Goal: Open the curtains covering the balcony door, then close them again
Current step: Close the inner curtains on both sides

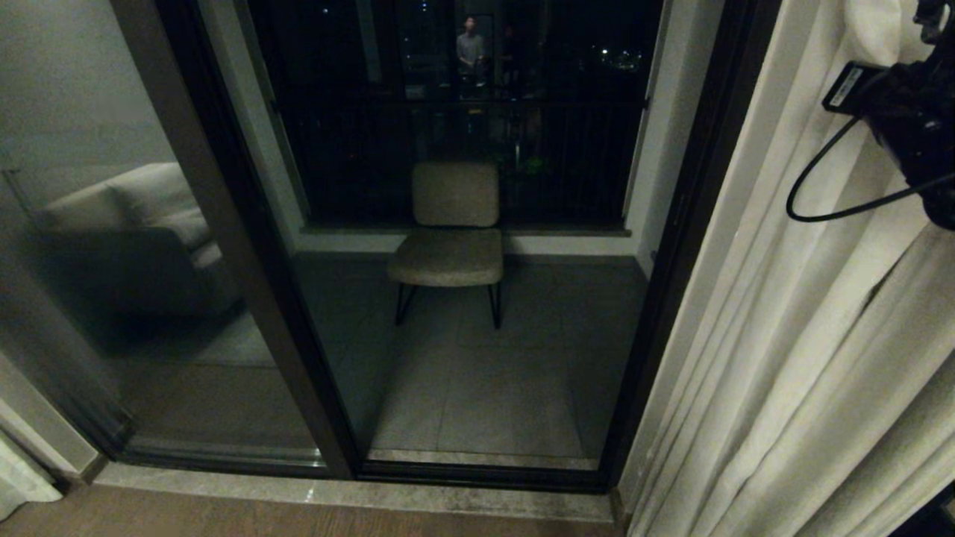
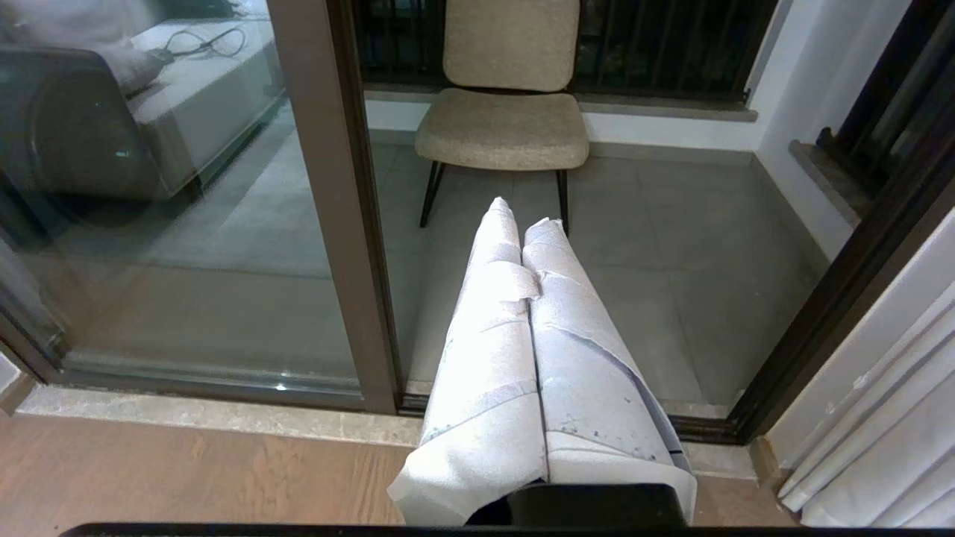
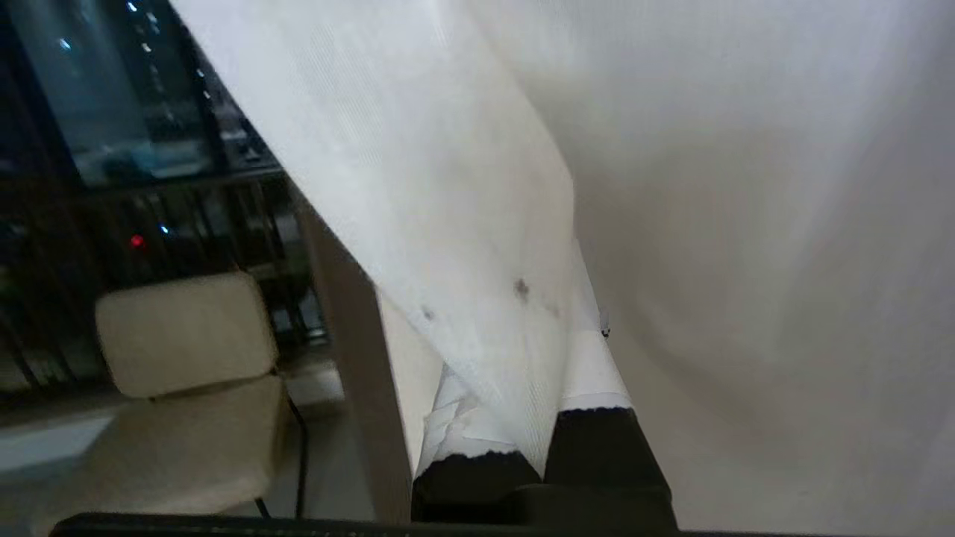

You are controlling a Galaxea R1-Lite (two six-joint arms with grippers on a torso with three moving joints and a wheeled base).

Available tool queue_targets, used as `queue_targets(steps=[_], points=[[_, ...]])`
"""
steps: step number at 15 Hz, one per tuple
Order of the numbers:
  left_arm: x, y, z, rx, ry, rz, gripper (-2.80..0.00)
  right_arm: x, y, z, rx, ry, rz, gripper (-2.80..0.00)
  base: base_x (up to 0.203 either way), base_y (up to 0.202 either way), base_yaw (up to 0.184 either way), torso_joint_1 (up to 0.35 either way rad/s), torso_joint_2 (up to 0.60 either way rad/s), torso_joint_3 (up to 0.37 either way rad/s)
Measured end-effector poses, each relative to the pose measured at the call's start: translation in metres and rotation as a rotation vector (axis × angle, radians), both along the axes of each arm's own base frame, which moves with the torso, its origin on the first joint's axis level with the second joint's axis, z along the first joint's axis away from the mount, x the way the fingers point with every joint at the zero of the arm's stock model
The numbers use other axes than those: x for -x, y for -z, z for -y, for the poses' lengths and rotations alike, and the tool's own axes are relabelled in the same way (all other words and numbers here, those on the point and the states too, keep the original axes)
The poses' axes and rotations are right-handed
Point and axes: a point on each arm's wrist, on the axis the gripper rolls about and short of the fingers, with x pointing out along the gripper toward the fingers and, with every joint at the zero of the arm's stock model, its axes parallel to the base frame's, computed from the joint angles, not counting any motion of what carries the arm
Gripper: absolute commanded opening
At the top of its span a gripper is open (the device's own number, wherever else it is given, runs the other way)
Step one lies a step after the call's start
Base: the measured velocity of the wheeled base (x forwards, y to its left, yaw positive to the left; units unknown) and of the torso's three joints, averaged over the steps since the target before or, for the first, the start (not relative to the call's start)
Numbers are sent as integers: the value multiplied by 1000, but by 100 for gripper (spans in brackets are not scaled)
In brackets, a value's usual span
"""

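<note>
The curtains (image 1: pixel 806 335) hang bunched at the right edge of the door (image 1: pixel 462 246), so the glass is bare and the chair (image 1: pixel 451 239) on the balcony shows through. The right gripper (image 3: pixel 522 418) is raised into the folds and clenched on a sheer layer, likely so it can drag the fabric back across. The left gripper (image 2: pixel 526 313), clenched on nothing, hangs idle low before the door.

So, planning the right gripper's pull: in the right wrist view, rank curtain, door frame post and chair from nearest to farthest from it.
1. curtain, pinched in the right gripper.
2. door frame post, just beyond the fabric.
3. chair, out on the balcony.
</note>
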Motion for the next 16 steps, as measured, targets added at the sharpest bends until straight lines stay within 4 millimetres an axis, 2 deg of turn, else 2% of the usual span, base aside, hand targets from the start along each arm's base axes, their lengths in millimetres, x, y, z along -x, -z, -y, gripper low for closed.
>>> queue_targets(steps=[3,9,16], points=[[0,0,0,0,0,0,-280,7,5,-8,-2,-23,11,-280,0,0,0,0,0,0],[0,0,0,0,0,0,-280,15,-8,-31,-6,-91,154,-280,0,0,0,0,0,0],[0,0,0,0,0,0,-280,15,-4,-38,-9,-111,146,-280,0,0,0,0,0,0]])
